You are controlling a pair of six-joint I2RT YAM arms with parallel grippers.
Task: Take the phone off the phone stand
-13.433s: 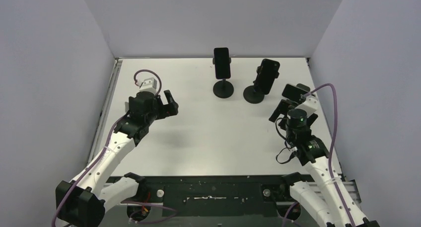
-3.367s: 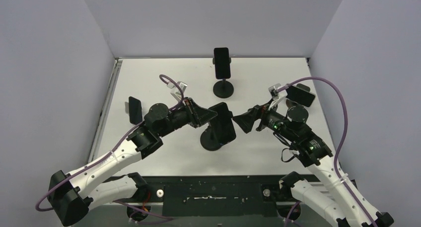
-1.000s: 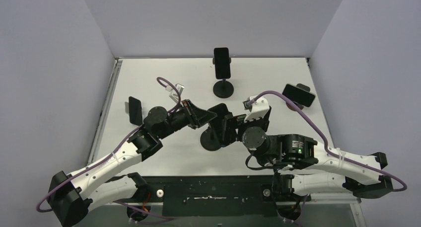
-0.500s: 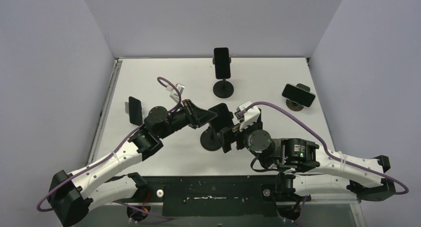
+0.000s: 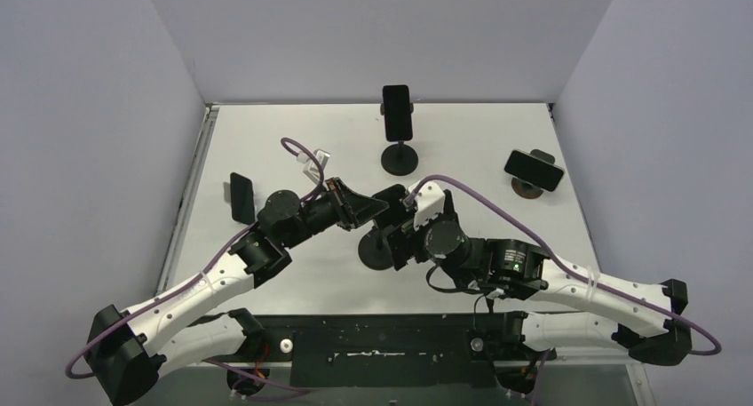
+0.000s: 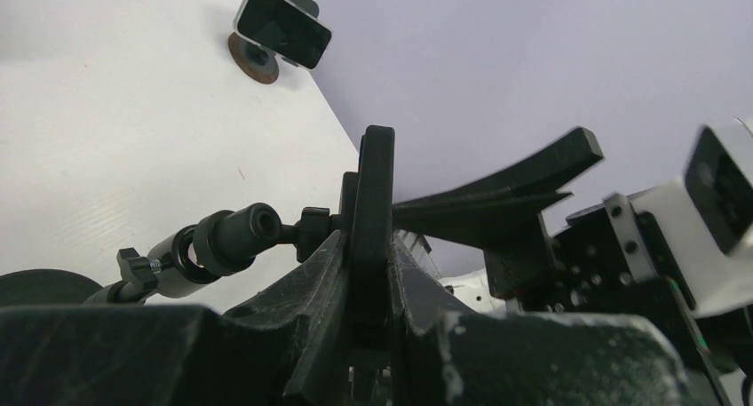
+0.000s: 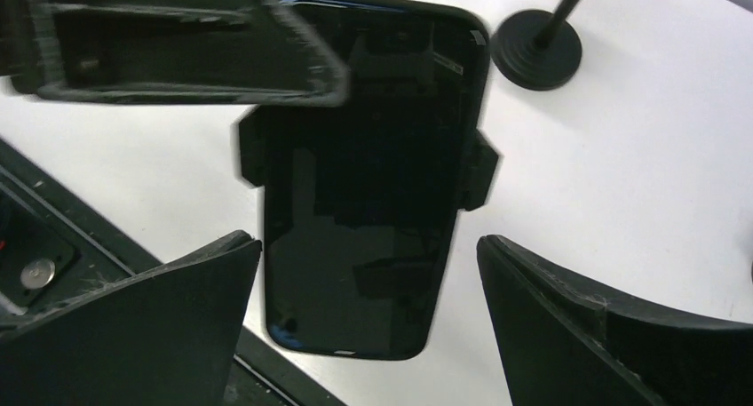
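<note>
Pinching side: left gripper is pressed onto the phone, one finger on each face. The phone shows edge-on between them.
Right side: right gripper is spread wide, its fingers flanking the phone's lower half. One tip sits right at the phone's edge and the other has a clear gap; actual contact can't be told.
Phone: seated in the phone stand, with the cradle's side clamps against both long edges. Screen is dark and faces the right wrist camera.
Stand: round black base on the table near its middle. The stem and knob joint lean up to the cradle.
Top view: both grippers meet at the phone, left gripper from the left, right gripper from the near right.
Back: second phone stands upright in its own stand, well apart.
Right edge: third phone sits in landscape on a low stand.
Left edge: fourth phone is near the left arm; can't tell whether it is lying or propped.
Markings: all screens are dark, and no lettering is legible on the phones, stands or arms. A green LED is lit on the right arm.
</note>
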